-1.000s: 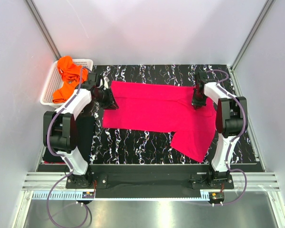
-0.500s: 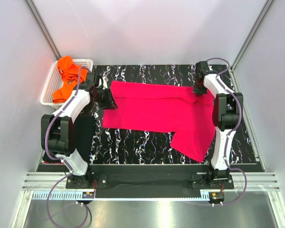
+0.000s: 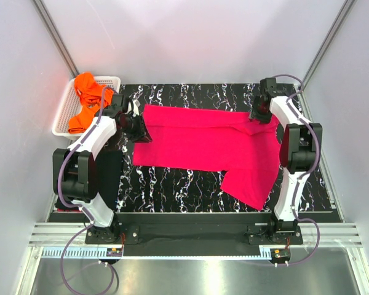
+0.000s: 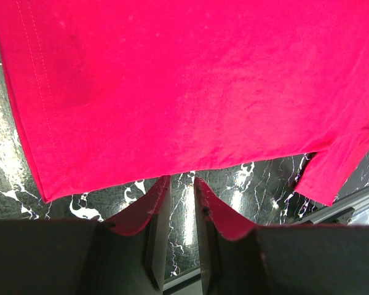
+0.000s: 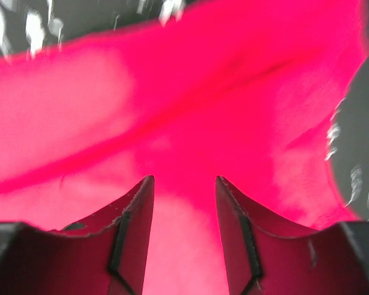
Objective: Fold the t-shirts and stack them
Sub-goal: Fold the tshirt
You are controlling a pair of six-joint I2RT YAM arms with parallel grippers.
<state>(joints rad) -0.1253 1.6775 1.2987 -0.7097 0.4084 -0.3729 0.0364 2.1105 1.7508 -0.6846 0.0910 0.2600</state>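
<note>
Pink t-shirt (image 3: 203,138) spread out, bare mat (image 3: 172,181) along near edge | left gripper (image 4: 181,179) parted, empty, at hem | right gripper (image 5: 183,178) spread over cloth

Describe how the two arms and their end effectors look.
Both the left arm and right arm have white link shells with bulky black joint housings, and a thin purplish cable loops alongside each. The left end effector and right end effector each carry two dark, tapering fingers.
</note>
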